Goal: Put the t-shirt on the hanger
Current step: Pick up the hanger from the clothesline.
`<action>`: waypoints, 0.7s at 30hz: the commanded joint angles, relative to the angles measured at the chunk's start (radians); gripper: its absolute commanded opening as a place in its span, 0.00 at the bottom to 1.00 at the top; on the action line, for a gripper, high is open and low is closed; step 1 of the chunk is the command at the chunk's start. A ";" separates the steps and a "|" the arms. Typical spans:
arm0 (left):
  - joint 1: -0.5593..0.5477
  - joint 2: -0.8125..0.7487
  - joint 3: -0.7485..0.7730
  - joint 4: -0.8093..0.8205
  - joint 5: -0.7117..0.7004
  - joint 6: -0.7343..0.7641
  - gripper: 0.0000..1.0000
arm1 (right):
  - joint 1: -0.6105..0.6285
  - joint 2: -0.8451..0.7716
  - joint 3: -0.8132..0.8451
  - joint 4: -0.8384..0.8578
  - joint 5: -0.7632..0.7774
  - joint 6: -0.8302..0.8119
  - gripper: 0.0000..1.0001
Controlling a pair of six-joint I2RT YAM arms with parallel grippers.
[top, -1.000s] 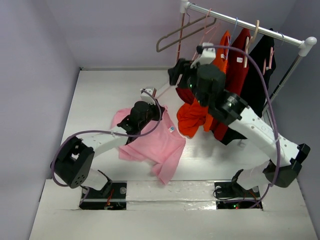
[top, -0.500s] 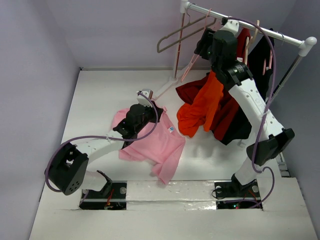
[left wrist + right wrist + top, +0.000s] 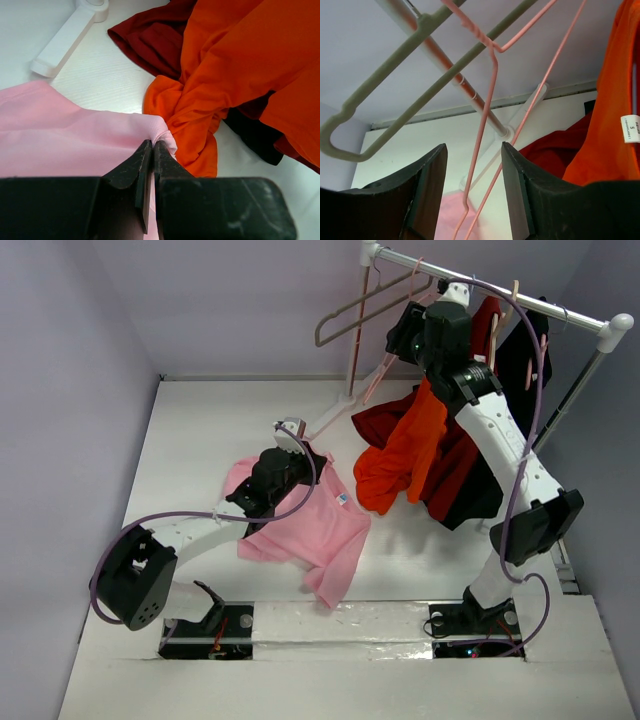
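Left of the clothes rail (image 3: 500, 292), toward the arm bases: the t-shirt (image 3: 318, 525) lies rumpled on the white table (image 3: 190, 430), small label patch facing up. Left gripper (image 3: 153, 146) holds up the shirt edge that faces the rail. Its jaws are together, clamped on a puckered fold of the pink cloth. The rail's white foot (image 3: 65, 42) sits just beyond the shirt.

Under the rail: orange shirt (image 3: 400, 465) hangs down and bunches onto the table. Its bottom fold is close beside the pinched pink fold; touching or not, cannot tell. Dark red shirt (image 3: 460, 470) lies behind and under the orange one.

At the rail's left end: thick grey-beige hanger (image 3: 365, 305), tilted. The hanger (image 3: 489, 80), thin and pale pink, hangs down just beside it. Right gripper (image 3: 473, 147) is raised to the rail, jaws apart. The pink wires run between its two fingers (image 3: 427, 185), and no contact with them shows.
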 commanded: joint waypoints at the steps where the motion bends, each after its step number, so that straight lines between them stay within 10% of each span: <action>1: 0.005 -0.026 -0.004 0.063 0.006 -0.002 0.00 | -0.014 0.023 0.003 0.046 -0.041 0.021 0.52; 21: 0.005 -0.025 -0.005 0.060 -0.007 0.001 0.00 | -0.024 0.035 -0.041 0.115 -0.087 0.067 0.26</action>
